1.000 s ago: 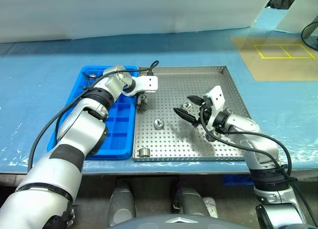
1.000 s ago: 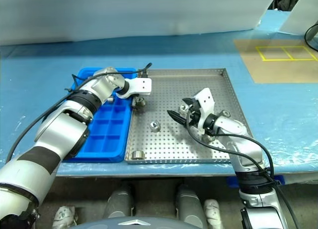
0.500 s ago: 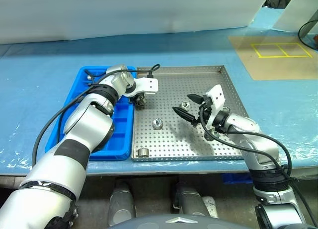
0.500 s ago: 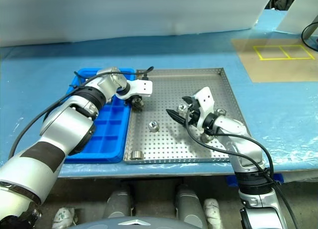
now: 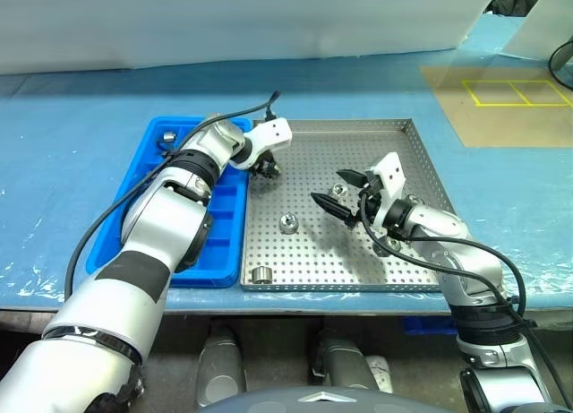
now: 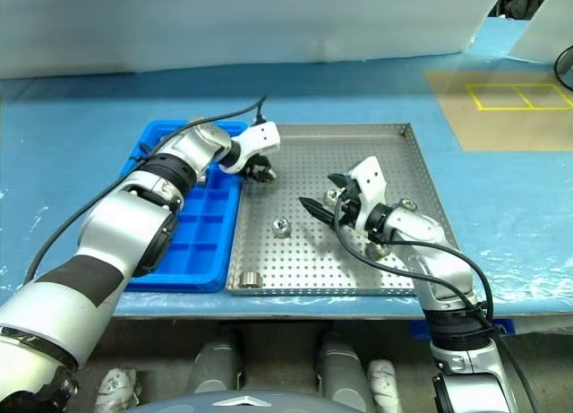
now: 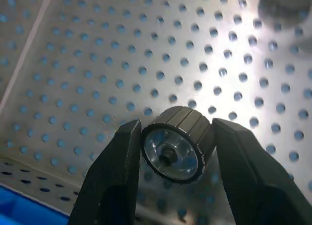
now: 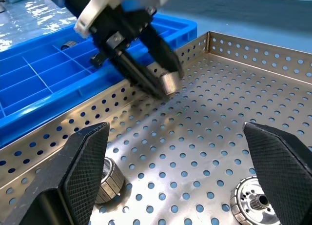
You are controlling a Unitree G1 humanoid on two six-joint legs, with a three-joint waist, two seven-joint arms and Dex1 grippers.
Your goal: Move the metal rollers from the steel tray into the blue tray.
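Note:
My left gripper (image 5: 266, 168) is shut on a metal roller (image 7: 178, 144), a ribbed silver cylinder held a little above the steel tray (image 5: 331, 124) near its far left corner. The right wrist view also shows that held roller (image 8: 163, 81). My right gripper (image 5: 336, 195) hovers open over the tray's middle right, with a roller (image 5: 338, 189) lying on the floor by its fingertips. More rollers lie on the perforated floor, one in the middle (image 5: 288, 222) and one at the near left corner (image 5: 260, 274). The blue tray (image 5: 224, 225) sits against the steel tray's left side.
A roller (image 5: 167, 139) rests in a far compartment of the blue tray. Another roller (image 6: 407, 204) lies beside my right wrist. Blue sheeting covers the table, a white panel stands behind, and a brown board with yellow tape lines (image 5: 510, 92) lies at the far right.
My left gripper has closed on the roller near the tray's far left corner, lifted it off the floor and rolled its wrist. The right arm has kept still.

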